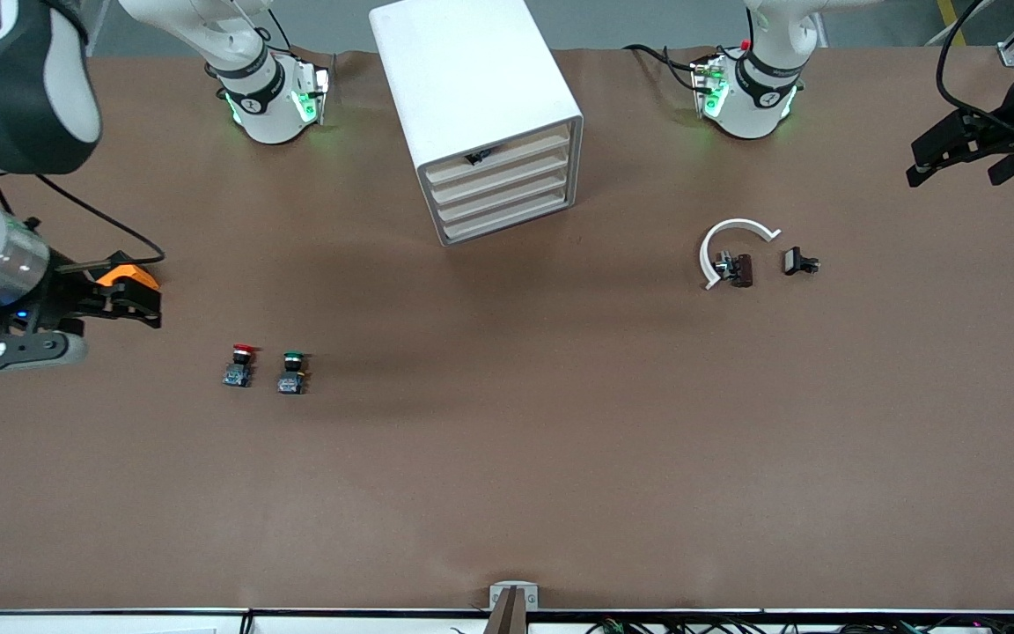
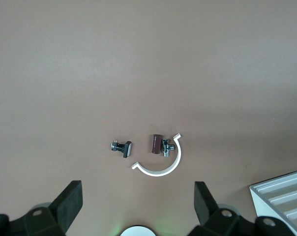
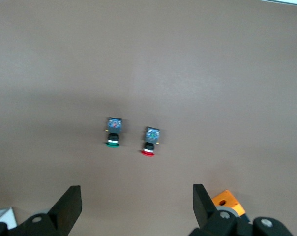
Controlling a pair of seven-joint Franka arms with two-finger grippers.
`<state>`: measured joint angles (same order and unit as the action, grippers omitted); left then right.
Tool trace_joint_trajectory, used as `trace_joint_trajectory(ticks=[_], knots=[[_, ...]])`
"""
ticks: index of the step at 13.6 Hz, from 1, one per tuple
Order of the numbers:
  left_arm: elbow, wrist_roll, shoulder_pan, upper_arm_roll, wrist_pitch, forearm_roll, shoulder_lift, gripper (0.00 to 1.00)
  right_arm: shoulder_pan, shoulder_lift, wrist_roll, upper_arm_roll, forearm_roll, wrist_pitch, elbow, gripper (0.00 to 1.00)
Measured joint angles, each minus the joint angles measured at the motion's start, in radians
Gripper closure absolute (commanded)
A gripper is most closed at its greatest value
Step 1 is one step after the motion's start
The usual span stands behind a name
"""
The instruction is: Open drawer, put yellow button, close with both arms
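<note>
Left gripper (image 2: 136, 206): black two-finger pincer, fingers (image 2: 70, 201) spread wide and released, holding nothing; it hangs in the air at the left arm's end of the table, away from the white cabinet.
Right gripper (image 3: 136, 206): black two-finger pincer with an orange block (image 3: 228, 203) on the table below it, fingers (image 3: 69, 202) spread wide, nothing between them; it hangs over the right arm's end of the table.
Landmark: boxy white cabinet (image 1: 472, 97) with four shallow beige-fronted tray drawers, standing between the two arm bases.
Drawer (image 1: 500, 157): the uppermost of the four; front flush with the three below it, pushed in. A small dark thing shows at its front edge; I cannot tell what it is.
Yellow button: cannot be told in any view; no yellow cap shows on the table.
Red-capped push-button switch (image 1: 239, 365): black body, blue base, on the brown table nearer the camera than the cabinet, toward the right arm's end.
Green-capped push-button switch (image 1: 292, 372): just beside the red one, on the side nearer the cabinet.
White curved plastic clip (image 1: 727, 242): toward the left arm's end from the cabinet, with a small brown and metal part (image 1: 736, 269) touching its inner side.
Small black part (image 1: 797, 261): near the clip, farther from the cabinet.
Writing: none readable.
</note>
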<state>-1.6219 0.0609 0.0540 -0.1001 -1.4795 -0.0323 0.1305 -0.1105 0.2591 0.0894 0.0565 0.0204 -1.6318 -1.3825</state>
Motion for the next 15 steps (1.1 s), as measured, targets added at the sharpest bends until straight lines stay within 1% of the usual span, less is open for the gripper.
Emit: trace_joint_trajectory(ticks=[3, 5, 7, 9, 15], knots=[[-0.001, 0.000, -0.002, 0.001, -0.005, 0.000, 0.000, 0.00, 0.052, -0.015, 0.058, 0.001, 0.000, 0.009, -0.012, 0.00], [-0.002, 0.000, -0.002, 0.001, -0.005, 0.000, -0.001, 0.00, 0.059, -0.059, 0.062, 0.000, 0.000, -0.007, -0.065, 0.00], [-0.003, 0.000, -0.003, 0.001, -0.006, 0.000, -0.007, 0.00, 0.060, -0.119, 0.062, 0.000, 0.000, -0.035, -0.141, 0.00], [-0.003, 0.000, -0.002, 0.001, -0.010, 0.000, -0.014, 0.00, 0.070, -0.154, 0.064, 0.000, 0.001, -0.046, -0.189, 0.00], [-0.003, 0.000, -0.002, 0.001, -0.011, 0.000, -0.015, 0.00, 0.095, -0.167, 0.089, 0.000, 0.001, -0.053, -0.205, 0.00]])
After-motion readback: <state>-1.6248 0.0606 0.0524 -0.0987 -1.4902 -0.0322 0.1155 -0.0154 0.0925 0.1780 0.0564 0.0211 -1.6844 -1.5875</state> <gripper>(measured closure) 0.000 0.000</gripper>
